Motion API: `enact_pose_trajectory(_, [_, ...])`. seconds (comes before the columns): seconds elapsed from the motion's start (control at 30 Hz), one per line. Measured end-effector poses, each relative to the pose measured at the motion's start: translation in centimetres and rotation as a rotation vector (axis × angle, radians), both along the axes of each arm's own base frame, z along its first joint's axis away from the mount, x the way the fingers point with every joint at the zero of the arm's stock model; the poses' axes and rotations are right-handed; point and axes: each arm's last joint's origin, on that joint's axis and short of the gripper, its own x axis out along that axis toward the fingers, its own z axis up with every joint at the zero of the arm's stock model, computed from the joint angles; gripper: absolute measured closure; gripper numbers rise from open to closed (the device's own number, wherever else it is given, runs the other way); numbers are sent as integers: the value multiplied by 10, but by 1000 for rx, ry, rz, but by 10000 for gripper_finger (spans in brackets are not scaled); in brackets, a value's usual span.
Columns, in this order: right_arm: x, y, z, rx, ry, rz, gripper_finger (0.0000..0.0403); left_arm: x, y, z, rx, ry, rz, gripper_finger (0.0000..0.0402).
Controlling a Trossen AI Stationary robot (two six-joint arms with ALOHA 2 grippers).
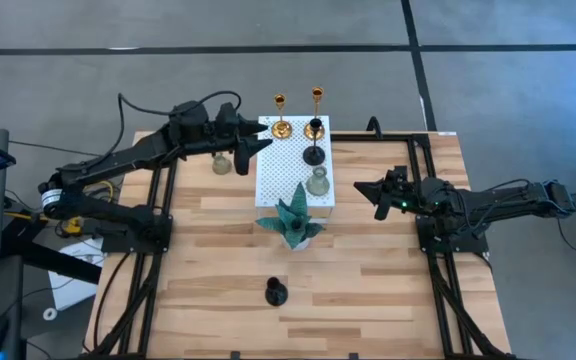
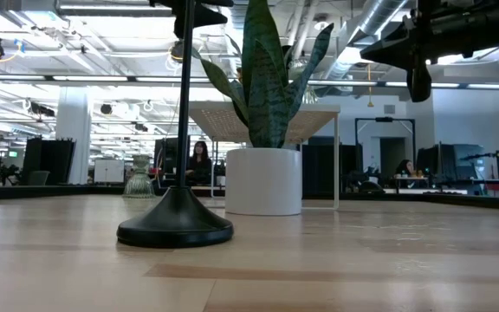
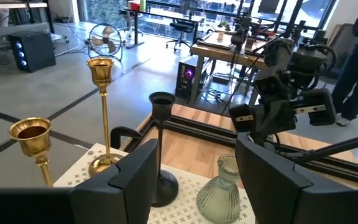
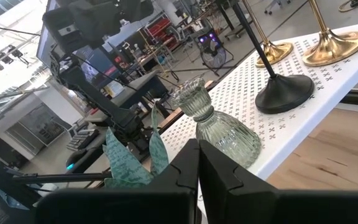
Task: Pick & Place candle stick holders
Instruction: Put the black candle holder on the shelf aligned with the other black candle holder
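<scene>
On board, slim gold holders [image 1: 299, 113]

Right gripper [image 4: 197, 163]: fingers closed together, holding nothing. On the white perforated board [image 4: 328, 78] stand a grey-green bell-shaped holder [image 4: 219, 130], a black round base [image 4: 284, 92] and two gold bases [image 4: 340, 46]. A teal spiky ornament [image 4: 132, 158] sits beside the board.

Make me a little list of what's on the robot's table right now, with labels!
On the white board: two gold holders, one black holder, one grey-green holder
Off the board: one grey-green holder, one black holder
Plant ornament: at the board's near edge
Left gripper: open, empty, at the board's left edge
Right gripper: shut, empty, right of the board
</scene>
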Motion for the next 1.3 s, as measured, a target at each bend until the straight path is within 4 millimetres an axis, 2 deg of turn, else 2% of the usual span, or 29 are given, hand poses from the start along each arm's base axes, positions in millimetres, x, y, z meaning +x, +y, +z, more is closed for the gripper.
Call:
enact_pose_trajectory(0.9, [0,0,0,0,0,0,403,-1,0,1,13,0,8,190])
enact_pose_trajectory(1.17, [0,0,0,-1,0,-1,403,-31,-3,-3,46,138,167,219])
enact_pose_trajectory(1.3, [0,0,0,-1,0,-3,403,-42,-8,-6,26,190,173,238])
